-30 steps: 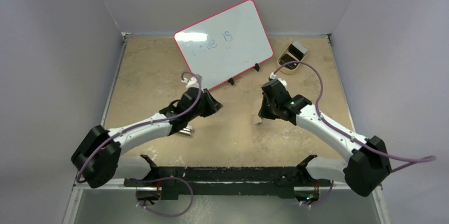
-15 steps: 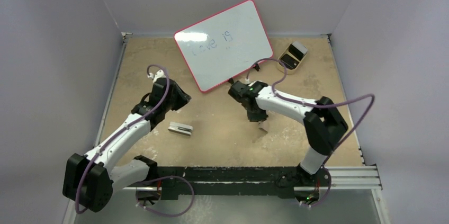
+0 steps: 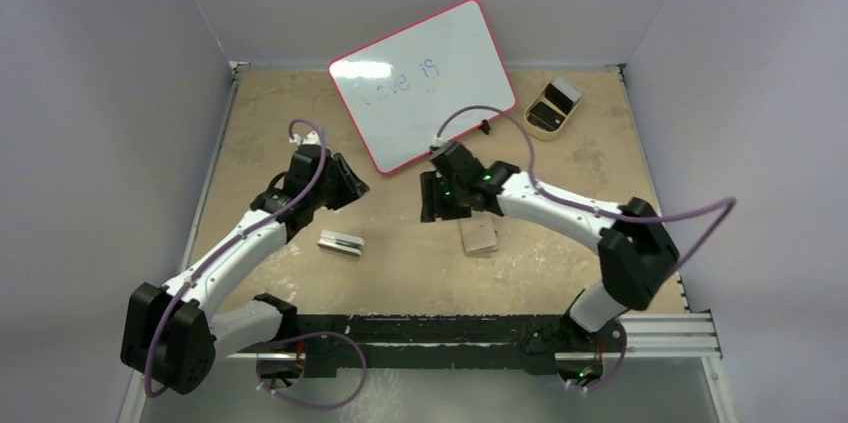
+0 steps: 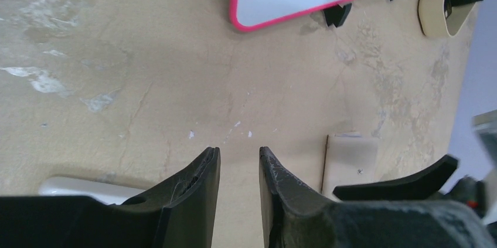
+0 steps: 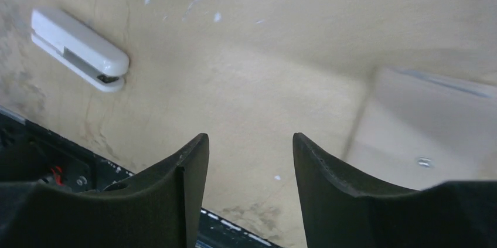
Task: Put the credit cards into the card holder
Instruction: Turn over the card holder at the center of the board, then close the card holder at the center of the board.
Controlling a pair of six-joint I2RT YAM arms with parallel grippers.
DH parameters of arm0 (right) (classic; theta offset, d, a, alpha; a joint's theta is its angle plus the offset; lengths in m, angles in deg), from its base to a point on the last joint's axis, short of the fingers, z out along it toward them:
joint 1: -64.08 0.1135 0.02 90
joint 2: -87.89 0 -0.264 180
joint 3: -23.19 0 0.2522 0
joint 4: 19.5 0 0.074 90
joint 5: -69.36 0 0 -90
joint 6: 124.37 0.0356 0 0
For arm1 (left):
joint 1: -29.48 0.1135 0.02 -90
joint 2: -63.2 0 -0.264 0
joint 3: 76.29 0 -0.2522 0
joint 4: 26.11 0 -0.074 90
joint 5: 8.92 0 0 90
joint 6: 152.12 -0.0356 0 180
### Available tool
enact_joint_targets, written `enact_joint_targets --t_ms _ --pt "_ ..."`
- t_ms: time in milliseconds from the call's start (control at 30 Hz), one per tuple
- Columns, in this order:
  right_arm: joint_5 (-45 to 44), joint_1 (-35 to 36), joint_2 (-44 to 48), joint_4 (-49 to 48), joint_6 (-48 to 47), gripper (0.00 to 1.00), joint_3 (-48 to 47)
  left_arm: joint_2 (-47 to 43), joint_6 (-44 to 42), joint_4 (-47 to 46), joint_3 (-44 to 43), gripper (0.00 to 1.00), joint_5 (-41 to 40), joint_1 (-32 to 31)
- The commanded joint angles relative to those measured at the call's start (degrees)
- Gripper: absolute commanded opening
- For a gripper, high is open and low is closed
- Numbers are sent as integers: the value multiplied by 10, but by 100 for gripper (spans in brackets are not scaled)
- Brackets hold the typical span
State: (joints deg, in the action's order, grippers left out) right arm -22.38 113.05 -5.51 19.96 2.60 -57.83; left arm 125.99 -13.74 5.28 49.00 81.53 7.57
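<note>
Tan card holder [image 3: 479, 236] lies flat on the counter [image 3: 400, 268] near the right fingers [image 5: 190, 172], spread wide and empty; left fingers [image 4: 206, 172] slightly apart, empty too.

Your worktop [image 3: 280, 133] is a matt beige board, mottled and rough-looking, with hairline cracks and white flecks. At its far edge you have a white board with a pink-red rim [image 3: 425, 83], smooth and glossy enough to carry a patch of glare. The small beige-tan leather wallet [image 3: 480, 236] near the middle looks soft and matt, with a tiny shiny stud [image 5: 423, 162] that looks like metal. Towards the near-left corner, the white oblong block [image 3: 340, 243] is smooth, faintly glossy plastic. The black fingers [image 4: 193, 198] of your left gripper [image 4: 237, 157] are matt plastic, scuffed with fine pale scratches.
</note>
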Motion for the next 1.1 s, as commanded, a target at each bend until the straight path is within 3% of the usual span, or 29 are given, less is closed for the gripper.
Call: enact_joint_targets --t_ms 0,200,367,533,733,900,1067 --pt "39 -96 96 -82 -30 57 94 31 -4 -49 -20 31 30 -57" --pt "48 -198 202 -136 -18 61 223 90 18 -81 -36 31 29 -104" --pt "53 -226 214 -168 -22 63 276 94 11 -71 -41 30 15 -105" --pt "91 -227 159 -201 -47 50 283 90 -28 3 -74 28 -24 -97" --pt "197 -177 122 -340 46 43 300 75 -77 74 -91 26 15 -10" --pt "204 -87 78 -425 145 43 275 80 -66 70 -59 26 58 -10" --pt "190 -54 76 -467 209 46 280 76 -44 75 -29 24 92 -55"
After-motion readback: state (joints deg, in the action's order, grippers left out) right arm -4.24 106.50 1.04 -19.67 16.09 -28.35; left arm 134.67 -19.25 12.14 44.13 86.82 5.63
